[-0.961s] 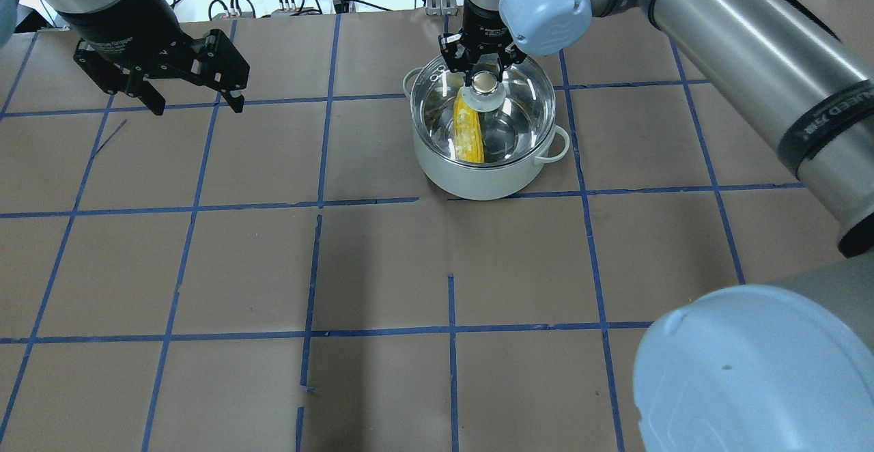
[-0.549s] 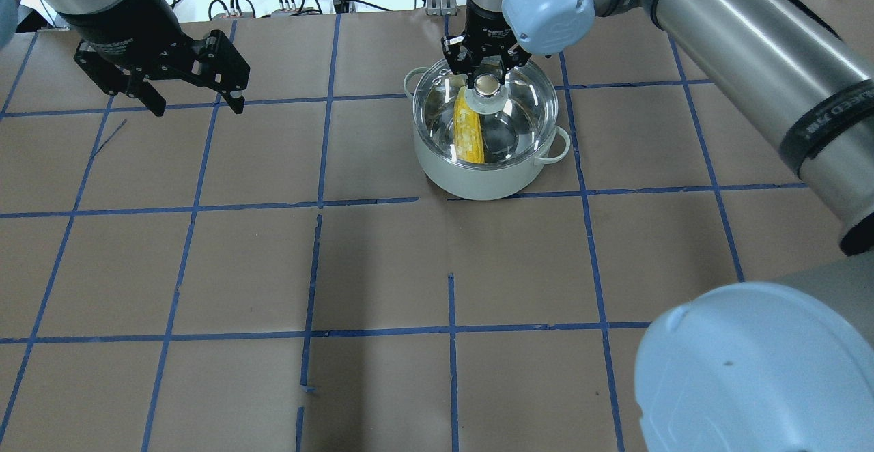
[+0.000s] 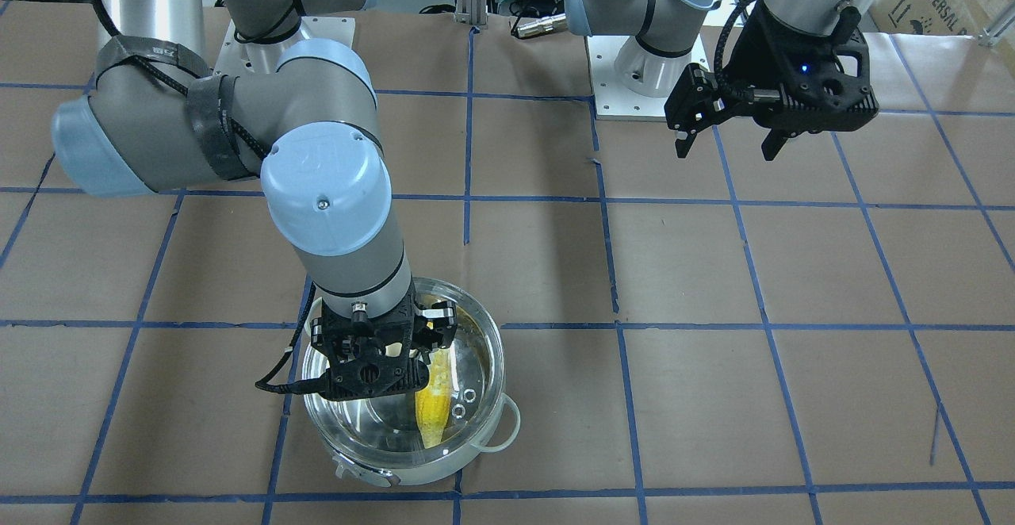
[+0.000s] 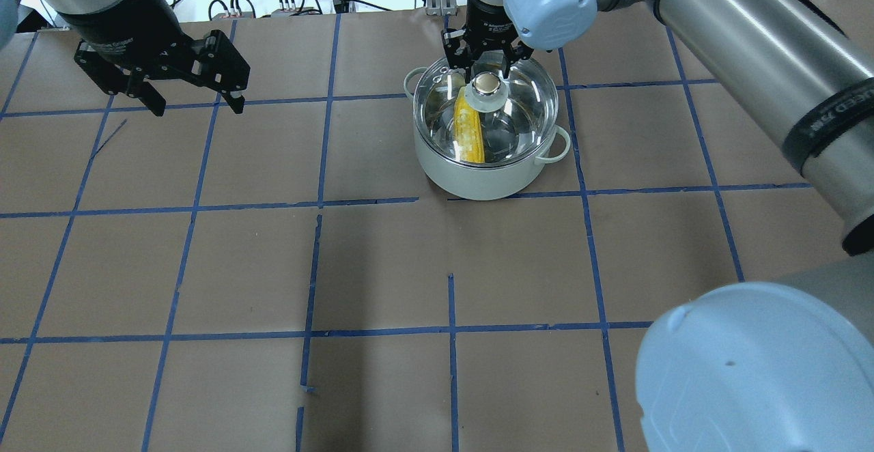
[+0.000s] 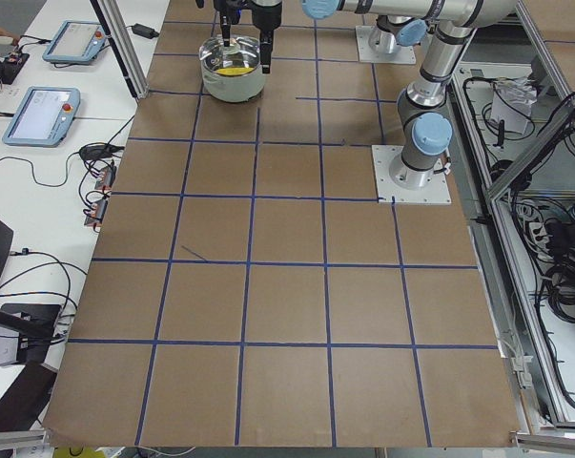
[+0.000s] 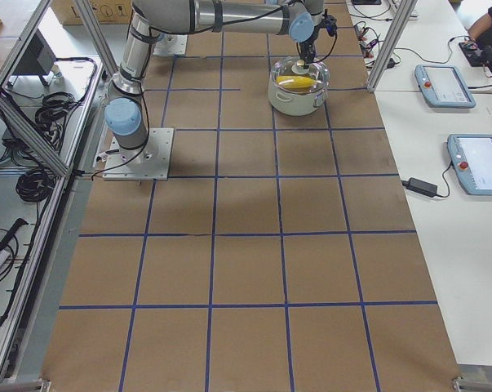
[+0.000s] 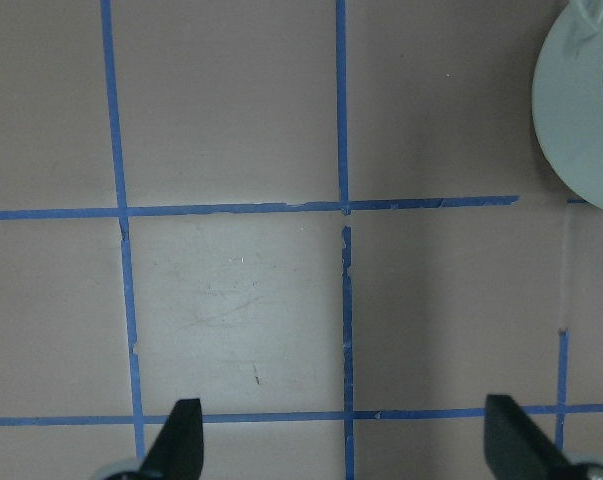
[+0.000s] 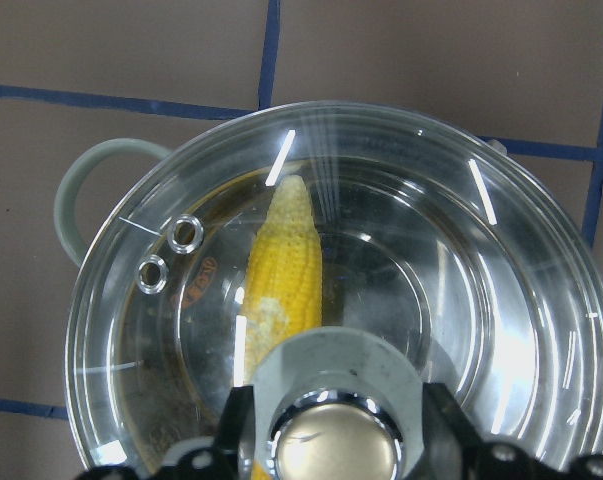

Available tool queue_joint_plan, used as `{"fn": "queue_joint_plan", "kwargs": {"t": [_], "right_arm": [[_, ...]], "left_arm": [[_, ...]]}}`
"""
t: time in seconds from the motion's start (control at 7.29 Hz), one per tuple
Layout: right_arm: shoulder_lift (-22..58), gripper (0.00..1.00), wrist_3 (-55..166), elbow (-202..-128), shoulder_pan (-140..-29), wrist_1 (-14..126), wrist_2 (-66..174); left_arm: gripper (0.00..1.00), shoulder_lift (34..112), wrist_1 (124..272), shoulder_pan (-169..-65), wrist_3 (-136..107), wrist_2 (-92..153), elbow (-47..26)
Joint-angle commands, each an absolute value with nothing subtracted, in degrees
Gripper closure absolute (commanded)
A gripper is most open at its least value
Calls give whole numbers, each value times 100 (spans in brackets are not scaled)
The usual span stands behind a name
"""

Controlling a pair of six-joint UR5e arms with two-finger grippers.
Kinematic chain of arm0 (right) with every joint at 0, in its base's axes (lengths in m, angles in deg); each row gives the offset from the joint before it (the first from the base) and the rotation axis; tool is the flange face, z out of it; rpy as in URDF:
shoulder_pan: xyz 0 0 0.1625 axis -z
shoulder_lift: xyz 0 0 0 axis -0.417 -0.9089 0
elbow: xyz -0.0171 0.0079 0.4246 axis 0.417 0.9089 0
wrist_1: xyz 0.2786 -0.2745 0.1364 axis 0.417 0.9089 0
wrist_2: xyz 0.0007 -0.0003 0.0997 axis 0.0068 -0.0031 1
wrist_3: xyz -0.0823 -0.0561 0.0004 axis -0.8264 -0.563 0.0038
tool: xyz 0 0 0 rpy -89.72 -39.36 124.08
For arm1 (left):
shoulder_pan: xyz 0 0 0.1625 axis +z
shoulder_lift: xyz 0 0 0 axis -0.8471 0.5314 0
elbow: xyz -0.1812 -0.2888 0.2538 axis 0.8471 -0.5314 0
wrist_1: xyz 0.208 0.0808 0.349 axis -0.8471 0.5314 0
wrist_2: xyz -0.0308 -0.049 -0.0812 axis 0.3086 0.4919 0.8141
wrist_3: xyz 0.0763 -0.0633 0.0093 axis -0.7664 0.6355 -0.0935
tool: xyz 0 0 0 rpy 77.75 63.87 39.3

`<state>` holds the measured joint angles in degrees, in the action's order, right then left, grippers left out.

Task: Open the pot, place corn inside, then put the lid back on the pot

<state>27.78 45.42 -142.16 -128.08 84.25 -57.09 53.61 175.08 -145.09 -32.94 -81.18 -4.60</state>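
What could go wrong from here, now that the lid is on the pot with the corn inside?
1. The right gripper has its fingers close on either side of the knob; a sideways drift while lifting away could catch it and drag the lid off the pot.
2. The corn lies lengthwise under the lid; if its tip rides high, the lid may not seat flat, which the pictures cannot settle.

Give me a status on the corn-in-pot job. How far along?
Done: the corn lies inside the pot, and the lid sits on the rim. In hand: the right claw hovers at the knob, fingers spread either side, apparently released. The left claw hangs open and empty, far from the pot. Left: probably only pulling the right claw clear.
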Motion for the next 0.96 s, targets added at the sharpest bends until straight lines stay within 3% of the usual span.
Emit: {"fn": "queue_joint_plan", "kwargs": {"t": [0.0, 0.55, 0.82], "right_arm": [[2770, 34, 4541, -14198, -12810, 8426, -5715], [2787, 37, 4559, -14268, -12810, 8417, -5706], [2787, 46, 4602, -14268, -12827, 8382, -5715]], "left_arm": [[0, 5360, 17508, -14509, -3294, -8118, -459], [0, 5360, 17508, -14509, -3294, -8118, -468], [0, 5360, 17508, -14509, -3294, -8118, -468]]}}
